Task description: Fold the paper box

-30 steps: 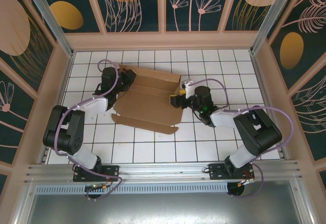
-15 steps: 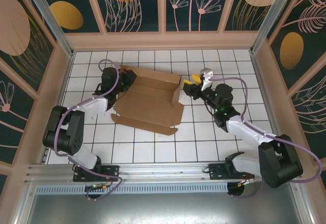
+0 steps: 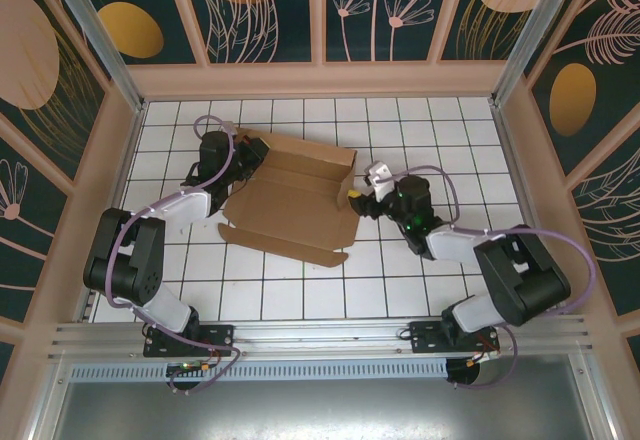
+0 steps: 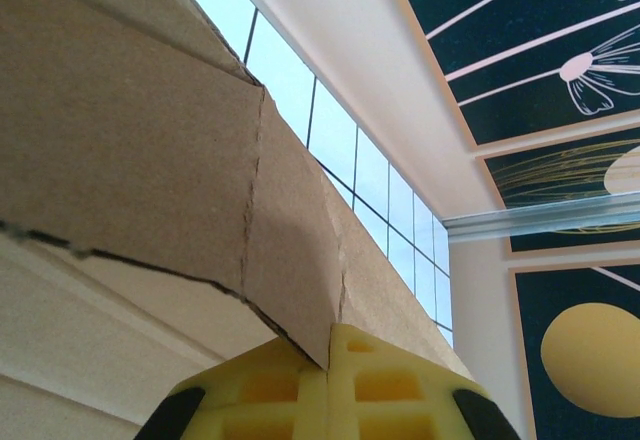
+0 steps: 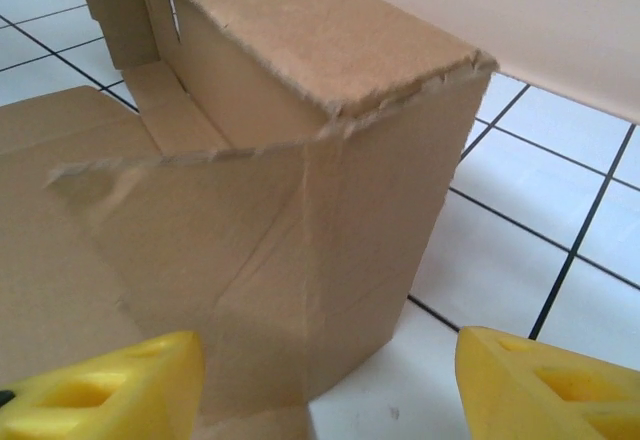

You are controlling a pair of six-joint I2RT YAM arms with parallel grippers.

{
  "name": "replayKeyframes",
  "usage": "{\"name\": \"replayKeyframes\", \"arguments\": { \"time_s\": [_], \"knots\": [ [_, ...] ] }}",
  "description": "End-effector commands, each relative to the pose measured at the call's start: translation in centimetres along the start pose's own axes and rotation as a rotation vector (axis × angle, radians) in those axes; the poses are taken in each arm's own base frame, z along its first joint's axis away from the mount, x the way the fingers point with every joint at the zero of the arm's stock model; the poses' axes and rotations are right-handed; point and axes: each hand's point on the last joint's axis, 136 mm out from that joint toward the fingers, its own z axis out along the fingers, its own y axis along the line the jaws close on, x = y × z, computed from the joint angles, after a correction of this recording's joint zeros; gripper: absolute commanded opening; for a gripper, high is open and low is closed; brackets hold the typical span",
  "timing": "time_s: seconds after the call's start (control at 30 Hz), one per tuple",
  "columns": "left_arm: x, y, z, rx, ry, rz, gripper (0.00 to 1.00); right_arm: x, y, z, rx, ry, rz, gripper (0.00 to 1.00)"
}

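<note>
Top external, left claw clamping the paper box, right claw gaping beside its upturned right side.

Open tiles across the near worktop, so there's plenty of room in front of the paper box. The far-right corner is free too. The box's raised flap stands ahead of the right gripper's spread fingers, not yet between them. The left gripper, pinched on the box's far edge, and the left arm block that side, with the side wall near.
</note>
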Motion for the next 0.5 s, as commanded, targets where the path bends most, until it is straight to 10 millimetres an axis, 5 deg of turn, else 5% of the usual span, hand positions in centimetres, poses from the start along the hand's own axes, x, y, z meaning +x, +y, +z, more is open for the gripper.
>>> {"name": "replayKeyframes", "arguments": {
  "time_s": [0.0,0.27,0.47],
  "knots": [
    [1.4,0.8,0.2,-0.032,0.066,0.012,0.0,-1.2,-0.6,1.7,0.022,0.007,-0.048,0.69],
    [1.6,0.7,0.1,-0.021,0.072,-0.002,0.0,-1.3,-1.0,5.1,0.067,0.047,-0.026,0.69],
    [1.6,0.7,0.1,-0.018,0.07,-0.017,0.0,0.1,-2.7,5.7,0.182,0.097,0.024,0.53]
  ]
}}
